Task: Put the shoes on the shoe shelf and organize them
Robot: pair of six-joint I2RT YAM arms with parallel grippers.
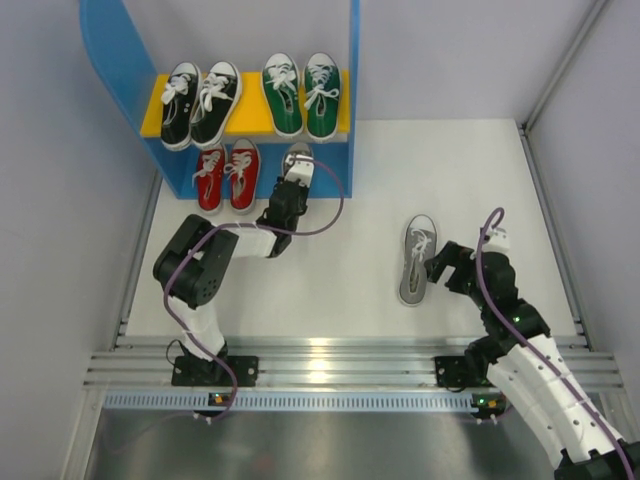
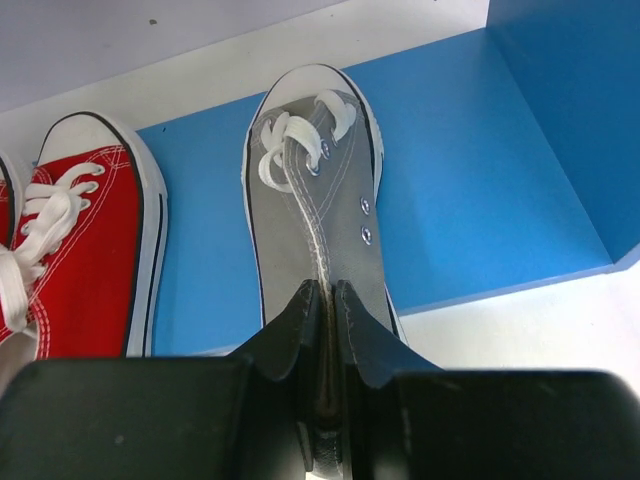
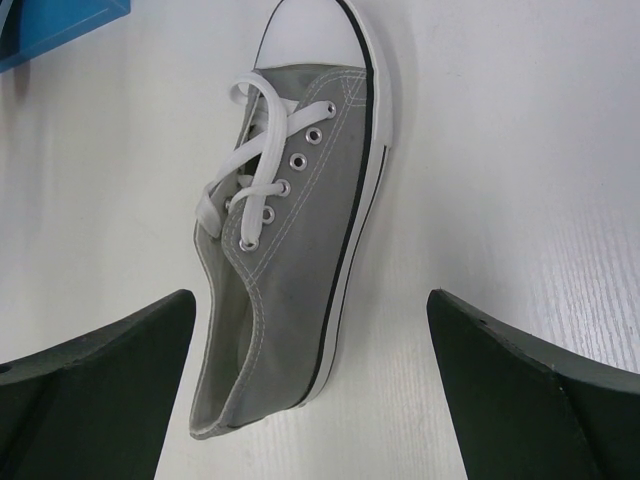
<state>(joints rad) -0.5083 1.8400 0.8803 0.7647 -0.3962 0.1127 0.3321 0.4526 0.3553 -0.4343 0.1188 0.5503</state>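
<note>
Nearest you, your right claw (image 3: 310, 295) stood wide open over one grey shoe (image 1: 417, 260), which lay alone on the white table (image 1: 340, 290) with its toe pointing away. Further in, your left claw (image 2: 328, 300) was clamped on the heel of the second grey shoe (image 2: 320, 220). That shoe's front rested on the shelf's (image 1: 352, 100) blue lower board (image 2: 480, 200), just right of two red shoes (image 1: 227, 176). Behind, the yellow upper board (image 1: 250, 118) held two black shoes (image 1: 200, 103) on the left and two green shoes (image 1: 302, 93) on the right. That made eight shoes: seven at the shelf, one outside.
</note>
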